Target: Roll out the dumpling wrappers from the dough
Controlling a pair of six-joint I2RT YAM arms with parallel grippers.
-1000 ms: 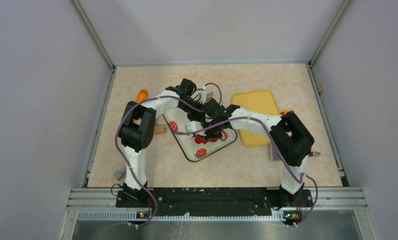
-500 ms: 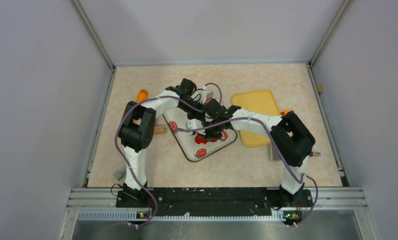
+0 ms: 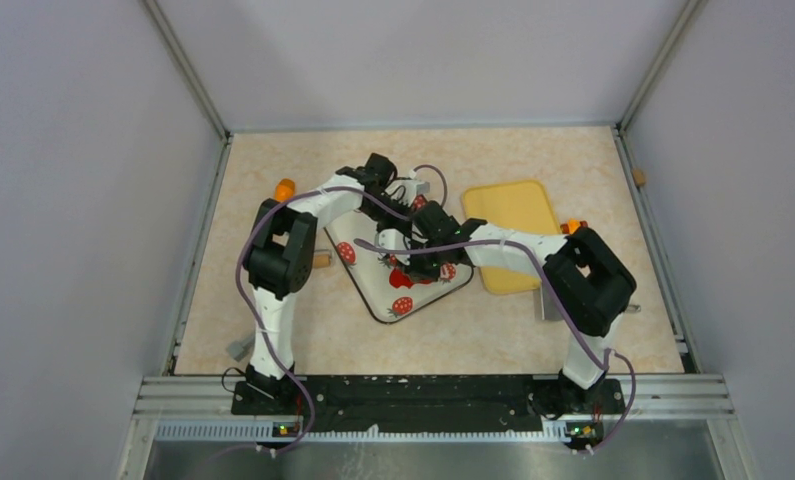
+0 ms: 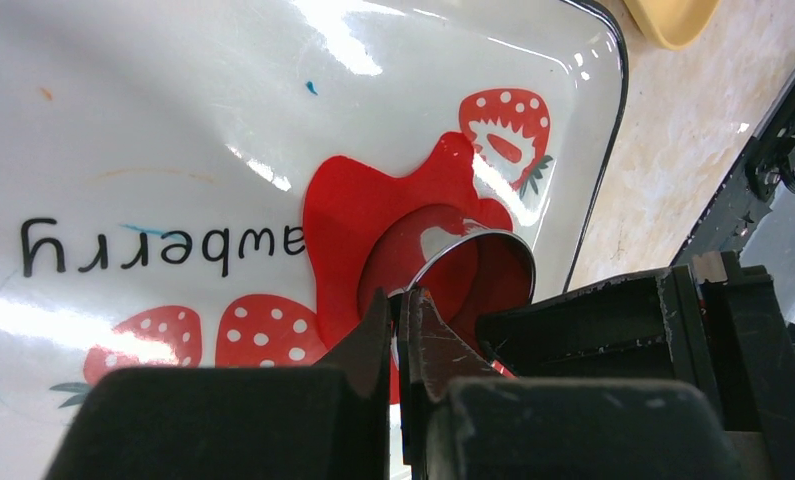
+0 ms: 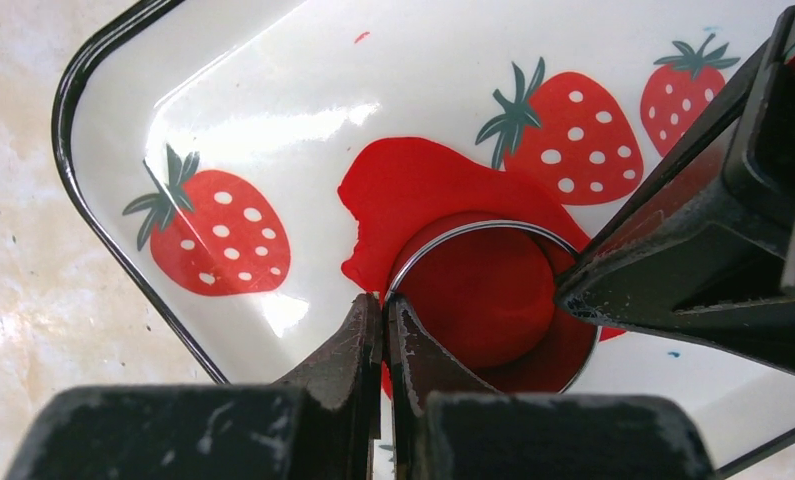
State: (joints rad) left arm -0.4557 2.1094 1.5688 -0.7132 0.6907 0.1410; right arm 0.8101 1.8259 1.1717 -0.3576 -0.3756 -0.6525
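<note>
Flattened red dough [image 5: 413, 180] [image 4: 343, 220] lies on a white strawberry-print tray [image 3: 368, 272] [image 5: 273, 100]. On the dough stands a thin metal ring cutter [image 5: 473, 224] [image 4: 473, 237]. Inside it is a round red disc, a dumpling wrapper [image 5: 483, 290]. My left gripper [image 4: 405, 293] [image 3: 401, 250] is shut on one side of the ring's rim. From the opposite side, my right gripper [image 5: 383, 298] [image 3: 424, 264] is shut on the rim too. Each wrist view shows the other gripper as a black mass on the right.
A yellow tray [image 3: 513, 235] lies right of the strawberry tray, partly under the right arm. Orange-tipped tools lie at the left [image 3: 285, 188] and right [image 3: 571, 226]. A wooden piece [image 3: 321, 260] sits by the left arm, and grey walls enclose the table.
The left jaws closed the last bit onto the ring's rim. Both arms shifted slightly right over the tray. The right gripper stayed shut.
</note>
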